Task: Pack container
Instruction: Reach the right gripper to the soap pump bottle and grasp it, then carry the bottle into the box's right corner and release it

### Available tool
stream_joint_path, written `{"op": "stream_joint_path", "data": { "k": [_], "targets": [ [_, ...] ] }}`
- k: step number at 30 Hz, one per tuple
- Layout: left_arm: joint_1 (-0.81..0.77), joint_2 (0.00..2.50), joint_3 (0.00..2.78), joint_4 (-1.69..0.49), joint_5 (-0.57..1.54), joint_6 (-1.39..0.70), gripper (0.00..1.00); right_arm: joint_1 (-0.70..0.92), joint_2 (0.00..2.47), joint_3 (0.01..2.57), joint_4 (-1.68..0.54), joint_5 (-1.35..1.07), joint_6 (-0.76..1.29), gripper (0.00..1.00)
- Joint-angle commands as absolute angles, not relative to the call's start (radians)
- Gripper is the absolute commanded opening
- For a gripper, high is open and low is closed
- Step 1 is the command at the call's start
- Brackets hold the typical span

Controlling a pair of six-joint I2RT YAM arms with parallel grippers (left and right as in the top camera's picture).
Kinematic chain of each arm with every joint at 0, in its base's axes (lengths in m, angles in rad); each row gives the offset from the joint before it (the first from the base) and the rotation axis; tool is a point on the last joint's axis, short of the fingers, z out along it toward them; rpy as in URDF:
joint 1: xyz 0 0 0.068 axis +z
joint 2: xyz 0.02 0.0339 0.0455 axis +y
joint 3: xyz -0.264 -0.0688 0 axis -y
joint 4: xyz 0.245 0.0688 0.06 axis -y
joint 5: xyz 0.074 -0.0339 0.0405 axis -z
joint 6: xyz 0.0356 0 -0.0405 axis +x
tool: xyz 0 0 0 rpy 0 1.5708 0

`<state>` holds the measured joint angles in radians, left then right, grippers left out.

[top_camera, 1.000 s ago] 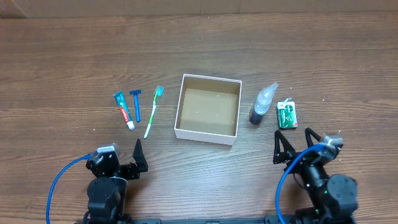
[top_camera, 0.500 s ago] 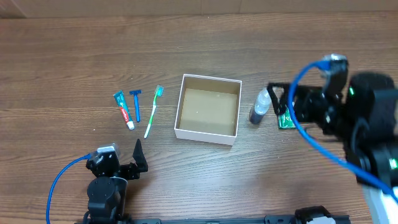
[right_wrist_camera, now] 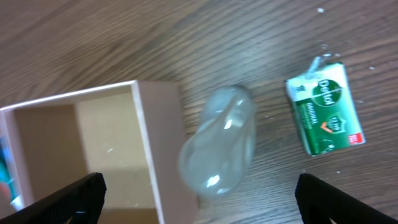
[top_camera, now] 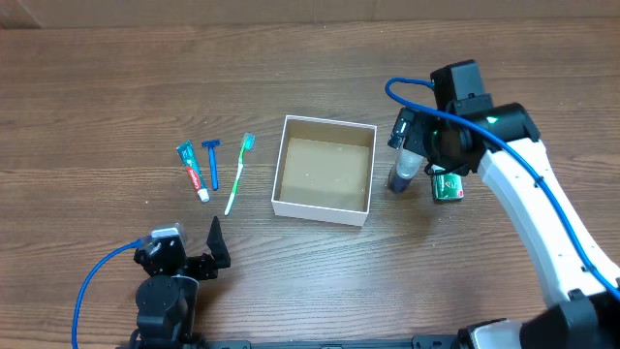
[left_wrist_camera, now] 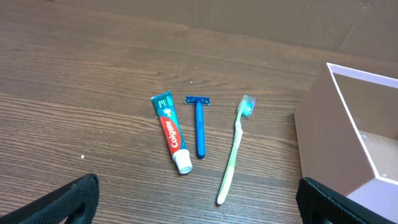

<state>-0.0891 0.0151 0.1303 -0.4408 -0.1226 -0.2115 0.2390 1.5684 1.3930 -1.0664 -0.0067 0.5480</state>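
Note:
The container [top_camera: 321,209], a square shallow box with white walls and brown inside, stands mid-table and holds nothing. It also shows in the left wrist view [left_wrist_camera: 322,149] and the right wrist view [right_wrist_camera: 160,149]. A clear spray bottle [top_camera: 400,175] and a green soap packet [top_camera: 447,184] lie right of it. My right gripper [top_camera: 415,145] hovers open above the bottle [right_wrist_camera: 219,146], with the soap [right_wrist_camera: 324,116] to its right. A toothpaste tube [left_wrist_camera: 171,132], a blue razor [left_wrist_camera: 199,124] and a green toothbrush [left_wrist_camera: 235,149] lie left of the container. My left gripper [top_camera: 199,254] rests open near the front edge.
Brown wood table. In the overhead view the toothpaste [top_camera: 192,170], razor [top_camera: 212,163] and toothbrush [top_camera: 238,173] lie side by side, about a hand's width left of the container. The right arm's blue cable loops above the bottle.
My right arm has swung from its rest at the front right up and left, to above the spray bottle and soap. The left arm has not moved.

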Motion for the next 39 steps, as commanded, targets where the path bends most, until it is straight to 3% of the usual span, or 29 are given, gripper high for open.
{"op": "stream_joint_path", "data": {
  "k": [1,6,10,14,21,24,32,39],
  "targets": [
    [-0.081,0.005,0.126,-0.44,-0.111,-0.232,1.0,0.234,1.649,1.407,-1.053,0.058,0.589,0.99],
    [-0.081,0.005,0.126,-0.44,-0.111,-0.232,1.0,0.24,1.713,1.407,-1.022,0.032,0.589,0.89],
    [-0.081,0.005,0.126,-0.44,-0.111,-0.232,1.0,0.245,1.714,1.407,-1.018,0.025,0.588,0.68],
    [-0.081,0.005,0.126,-0.44,-0.111,-0.232,1.0,0.245,1.714,1.407,-1.024,0.025,0.588,0.63],
    [-0.081,0.005,0.126,-0.44,-0.111,-0.232,1.0,0.248,1.714,1.407,-1.065,0.024,0.588,0.62],
    [-0.081,0.005,0.126,-0.44,-0.111,-0.232,1.0,0.248,1.714,1.407,-1.074,0.025,0.588,0.42],
    [-0.081,0.005,0.126,-0.44,-0.111,-0.232,1.0,0.248,1.663,1.431,-1.11,0.071,0.572,0.43],
    [-0.081,0.005,0.126,-0.44,-0.111,-0.232,1.0,0.325,1.477,1.634,-1.23,0.097,0.518,0.41]
  ]
}}
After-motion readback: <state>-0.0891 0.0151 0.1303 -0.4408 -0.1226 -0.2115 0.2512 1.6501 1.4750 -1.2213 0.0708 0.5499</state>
